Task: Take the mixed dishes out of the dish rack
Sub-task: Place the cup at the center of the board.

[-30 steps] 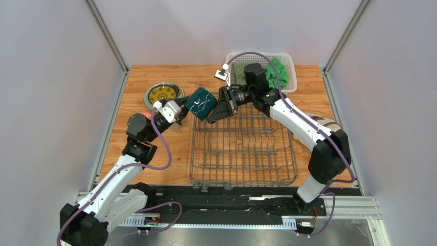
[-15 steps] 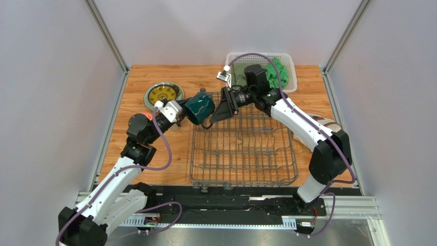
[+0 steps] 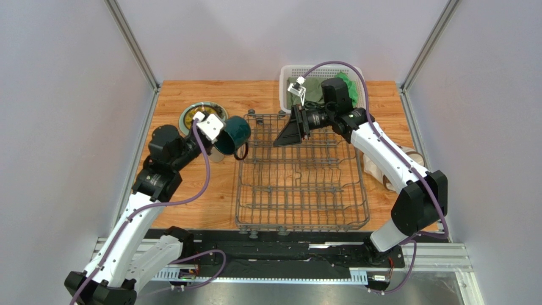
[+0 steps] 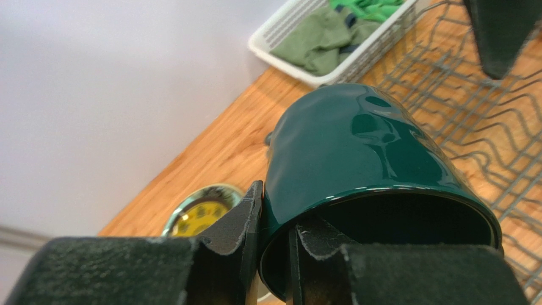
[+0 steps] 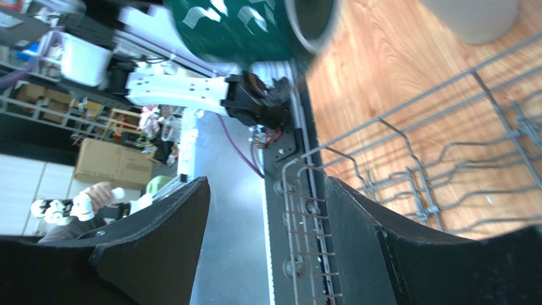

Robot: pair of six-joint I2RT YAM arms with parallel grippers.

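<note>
My left gripper [image 3: 221,135] is shut on the rim of the dark teal mug [image 3: 235,129]. It holds the mug tilted above the table, just left of the dish rack's [image 3: 302,184] far-left corner. In the left wrist view one finger [image 4: 245,219] presses the mug's [image 4: 362,140] outside wall and the other sits inside its mouth. My right gripper [image 3: 285,135] is open and empty over the rack's far edge, apart from the mug. The rack holds no dishes that I can see. The yellow-and-green plate [image 3: 193,114] lies on the table, partly hidden behind my left wrist.
A white mesh basket [image 3: 287,75] with green cloths [image 3: 347,84] stands at the far edge behind the rack. A pale dish [image 3: 410,157] lies right of the rack, mostly hidden by my right arm. A beige rounded object [image 5: 472,18] shows beside the rack.
My left gripper has carried the mug left, off the rack's corner toward the yellow-and-green plate. My right gripper has drawn back to the right, away from the mug, and has opened.
</note>
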